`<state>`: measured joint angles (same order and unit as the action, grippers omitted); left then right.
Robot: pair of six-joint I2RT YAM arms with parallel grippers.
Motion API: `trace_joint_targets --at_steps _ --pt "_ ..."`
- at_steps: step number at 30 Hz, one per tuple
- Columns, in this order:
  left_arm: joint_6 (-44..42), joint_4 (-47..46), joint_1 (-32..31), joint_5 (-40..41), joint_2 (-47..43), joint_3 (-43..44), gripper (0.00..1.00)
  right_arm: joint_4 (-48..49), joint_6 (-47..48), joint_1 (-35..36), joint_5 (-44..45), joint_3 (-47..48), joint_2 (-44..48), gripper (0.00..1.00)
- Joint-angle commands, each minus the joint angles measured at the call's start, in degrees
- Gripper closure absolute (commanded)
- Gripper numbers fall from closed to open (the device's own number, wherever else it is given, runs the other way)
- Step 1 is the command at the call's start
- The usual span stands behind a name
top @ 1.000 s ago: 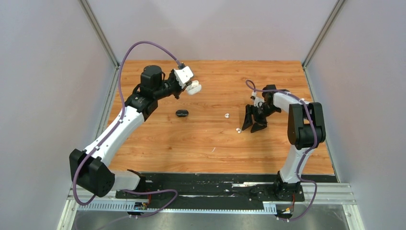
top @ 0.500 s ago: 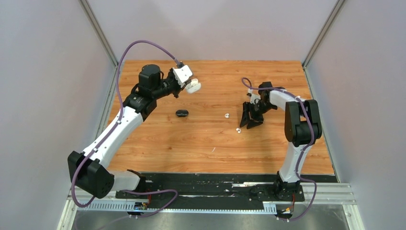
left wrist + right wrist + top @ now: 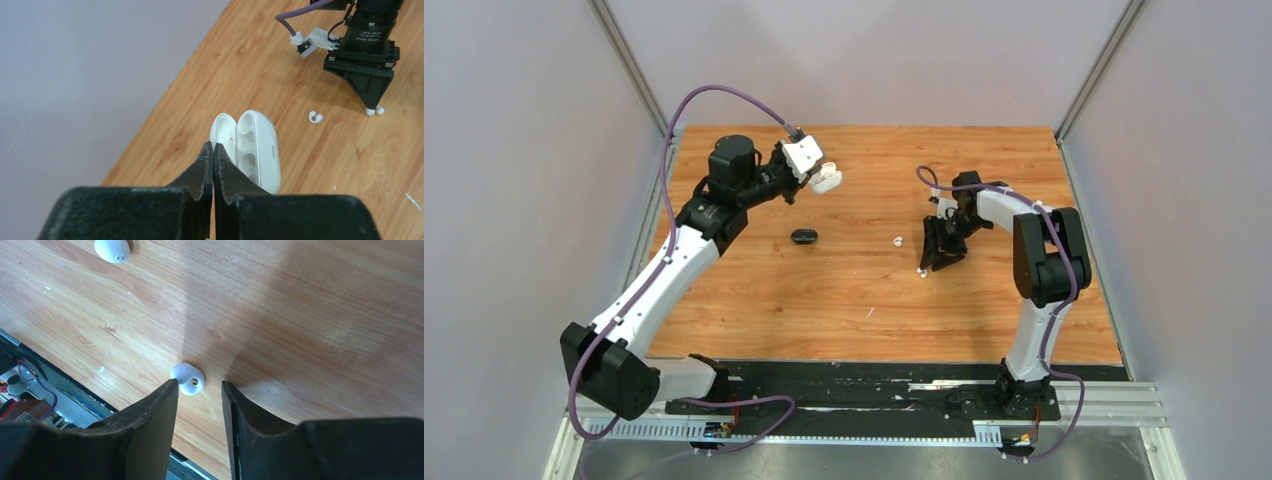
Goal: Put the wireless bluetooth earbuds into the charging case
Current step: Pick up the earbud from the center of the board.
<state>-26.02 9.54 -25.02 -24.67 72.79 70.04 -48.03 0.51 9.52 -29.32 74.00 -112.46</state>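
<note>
one wooden table (image 3: pixel 844 300) carries the whole scene. the left gripper (image 3: pixel 213 150) is raised just left of centre, its jaws pressed together, seemingly on the lid edge of the open white charging case (image 3: pixel 257 145), whose wells appear empty. the right gripper (image 3: pixel 199 385) is lowered right of centre, jaws half narrowed and straddling one white earbud (image 3: pixel 188 378), which is touched by one tip but not yet clamped. a black case (image 3: pixel 804 236) lies left of centre. a second white earbud (image 3: pixel 111 250) lies near the first one. the bud should be centred between the tips before closing, then squeezed gently, since so small and rounded a thing is easily flicked aside.
</note>
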Motion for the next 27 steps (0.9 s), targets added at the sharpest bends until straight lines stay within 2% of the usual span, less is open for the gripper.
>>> trace_joint_targets --at_steps 1,7,18,27 --pt "0.19 -1.39 0.25 0.46 -1.95 0.37 1.0 2.36 0.67 1.57 5.2 0.09 -1.86 0.58" --pt "0.03 -1.74 0.23 0.79 -2.16 -0.07 1.0 2.66 0.47 3.7 5.61 -1.25 -1.54 0.59" --pt "0.18 -2.52 0.23 1.25 -2.53 -1.35 1.0 2.61 -0.12 4.55 7.29 -0.09 -1.04 0.71" --pt "0.24 -2.91 0.23 1.11 -2.41 -1.55 1.0 1.4 -0.16 4.57 7.96 0.61 1.0 0.7"
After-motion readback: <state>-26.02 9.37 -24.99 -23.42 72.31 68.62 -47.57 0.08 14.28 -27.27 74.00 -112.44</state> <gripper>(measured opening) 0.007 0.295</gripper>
